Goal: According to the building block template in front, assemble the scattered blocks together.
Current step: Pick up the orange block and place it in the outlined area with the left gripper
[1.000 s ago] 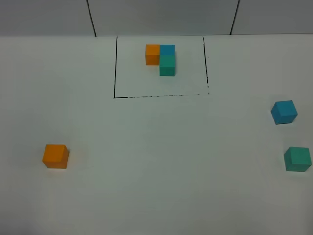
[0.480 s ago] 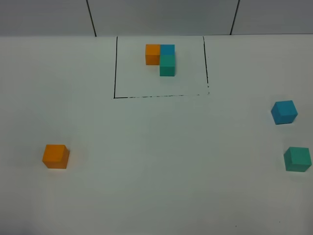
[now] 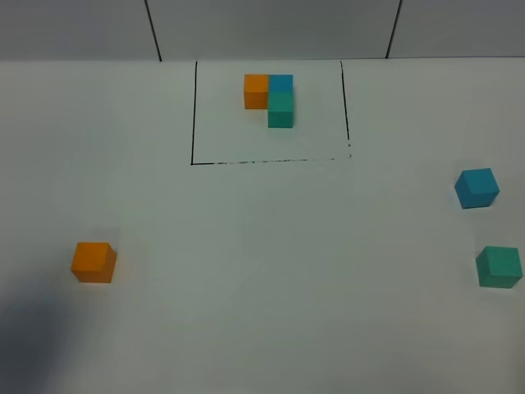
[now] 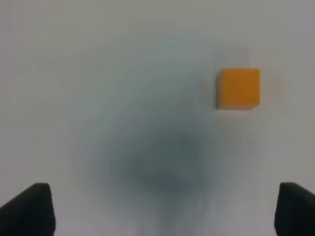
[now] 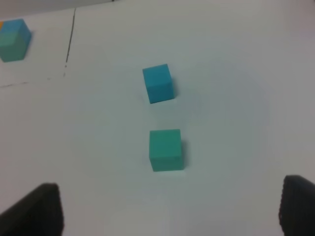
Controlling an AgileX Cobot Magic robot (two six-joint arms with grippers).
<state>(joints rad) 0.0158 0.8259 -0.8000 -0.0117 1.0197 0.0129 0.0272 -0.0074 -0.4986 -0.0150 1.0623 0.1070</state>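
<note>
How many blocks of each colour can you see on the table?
Orange: 2 (loose orange cube, template orange cube)
Blue: 2 (loose blue cube, template blue cube)
Teal-green: 2 (loose teal-green cube, template teal-green cube)
Total: 6

I see the orange cube (image 3: pixel 93 261) alone on the left of the white table (image 3: pixel 262 246), with bare surface on all 4 sides. On the right, the blue cube (image 3: pixel 477 187) and teal-green cube (image 3: pixel 499 266) sit near each other with a gap between them. The middle is bare up to the framed template (image 3: pixel 271 98) at the far edge. My left gripper (image 4: pixel 157 211) and right gripper (image 5: pixel 170 211) are spread wide, with bare table between the fingers.
</note>
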